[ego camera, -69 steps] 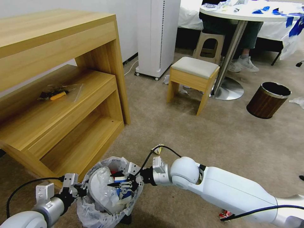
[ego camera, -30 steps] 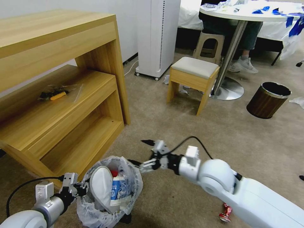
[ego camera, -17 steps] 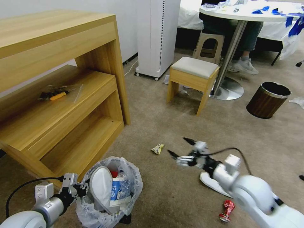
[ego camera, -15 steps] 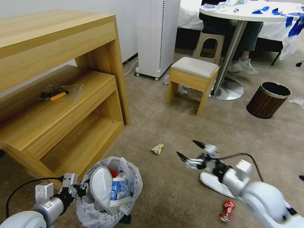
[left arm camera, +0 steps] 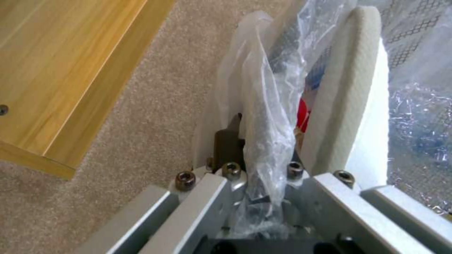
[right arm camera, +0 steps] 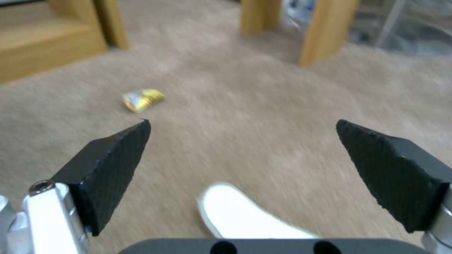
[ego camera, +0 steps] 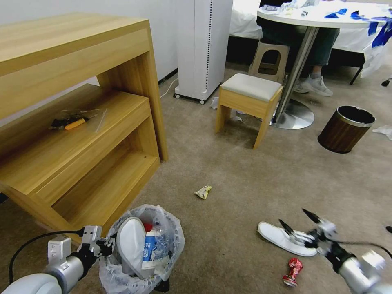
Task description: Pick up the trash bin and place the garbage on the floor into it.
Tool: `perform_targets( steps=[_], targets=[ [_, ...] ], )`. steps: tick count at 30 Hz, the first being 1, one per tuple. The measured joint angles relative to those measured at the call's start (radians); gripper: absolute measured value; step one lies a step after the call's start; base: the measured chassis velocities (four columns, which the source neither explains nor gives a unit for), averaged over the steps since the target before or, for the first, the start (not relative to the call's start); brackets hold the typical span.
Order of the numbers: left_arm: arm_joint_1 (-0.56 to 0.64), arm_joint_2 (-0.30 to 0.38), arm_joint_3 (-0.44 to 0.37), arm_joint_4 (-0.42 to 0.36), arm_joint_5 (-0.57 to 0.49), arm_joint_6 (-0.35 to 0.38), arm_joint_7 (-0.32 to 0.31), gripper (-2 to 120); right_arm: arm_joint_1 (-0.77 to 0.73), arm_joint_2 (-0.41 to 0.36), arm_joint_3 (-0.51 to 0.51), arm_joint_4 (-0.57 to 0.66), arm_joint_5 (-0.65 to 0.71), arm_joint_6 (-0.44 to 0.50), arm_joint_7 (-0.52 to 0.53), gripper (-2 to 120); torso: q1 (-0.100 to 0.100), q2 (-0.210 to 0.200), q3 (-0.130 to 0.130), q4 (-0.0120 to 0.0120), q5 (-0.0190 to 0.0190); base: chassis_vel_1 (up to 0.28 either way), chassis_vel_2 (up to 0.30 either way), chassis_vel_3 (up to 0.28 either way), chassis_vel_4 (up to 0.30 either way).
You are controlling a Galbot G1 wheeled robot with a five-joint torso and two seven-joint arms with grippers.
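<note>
One trash bin (ego camera: 141, 249) is sitting on the floor (ego camera: 245, 171), containing a white slipper (ego camera: 130, 245) and a blue-white carton (ego camera: 150, 247). Left tool (ego camera: 105, 246) is clamping its bag-lined rim. Right tool (ego camera: 300, 223), fingers apart, is hovering over another slipper (ego camera: 281, 239) right of the bin.

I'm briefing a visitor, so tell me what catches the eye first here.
The trash bin, stuffed with litter and a white slipper, sits low in the head view, its bag rim pinched by the left gripper. To its right, the open right gripper hovers over another white slipper on the floor, a red wrapper nearby.
</note>
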State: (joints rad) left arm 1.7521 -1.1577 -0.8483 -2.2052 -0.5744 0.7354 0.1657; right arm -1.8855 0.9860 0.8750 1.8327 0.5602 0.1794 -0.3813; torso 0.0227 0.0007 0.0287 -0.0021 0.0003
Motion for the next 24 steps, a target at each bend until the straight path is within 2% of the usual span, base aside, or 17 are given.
perform_targets(
  steps=[3, 11, 16, 19, 20, 24],
  targets=[
    [0.006, -0.001, 0.005, 0.001, 0.006, 0.0, 0.001, 0, 0.015, 0.023, 0.005, -0.116, 0.034, 0.051, -0.013, 100, 0.0, 0.0, 0.0, 0.0002, 0.0, 0.0, 0.0, 0.0, 0.0],
    [0.013, -0.002, 0.006, 0.001, 0.012, 0.0, 0.002, 0, 0.057, 0.059, -0.003, -0.252, 0.122, 0.055, -0.008, 100, 0.0, 0.0, 0.0, 0.0003, -0.0004, 0.0, 0.0, 0.0, 0.0],
    [0.017, -0.002, 0.003, 0.0, 0.014, 0.0, 0.004, 0, 0.104, 0.101, -0.004, -0.321, 0.241, -0.011, 0.02, 100, 0.0, 0.0, 0.0, 0.0001, 0.0, 0.0, 0.0, 0.0, 0.0],
    [0.016, -0.001, 0.005, -0.004, 0.016, 0.0, 0.004, 0, 0.152, 0.132, -0.007, -0.345, 0.322, -0.085, 0.067, 100, 0.0, 0.0, 0.0, 0.0002, 0.0001, 0.0, 0.0, 0.0, 0.0],
    [0.016, -0.001, 0.005, -0.004, 0.016, 0.0, 0.004, 0, 0.152, 0.132, -0.007, -0.345, 0.322, -0.085, 0.067, 100, 0.0, 0.0, 0.0, 0.0002, 0.0001, 0.0, 0.0, 0.0, 0.0],
    [0.019, -0.003, 0.006, -0.01, 0.018, 0.0, 0.004, 0, 0.194, 0.14, -0.015, -0.36, 0.404, -0.181, 0.114, 100, 0.0, 0.0, 0.0, 0.0002, -0.0002, 0.0, 0.0, 0.0, 0.0]
  ],
)
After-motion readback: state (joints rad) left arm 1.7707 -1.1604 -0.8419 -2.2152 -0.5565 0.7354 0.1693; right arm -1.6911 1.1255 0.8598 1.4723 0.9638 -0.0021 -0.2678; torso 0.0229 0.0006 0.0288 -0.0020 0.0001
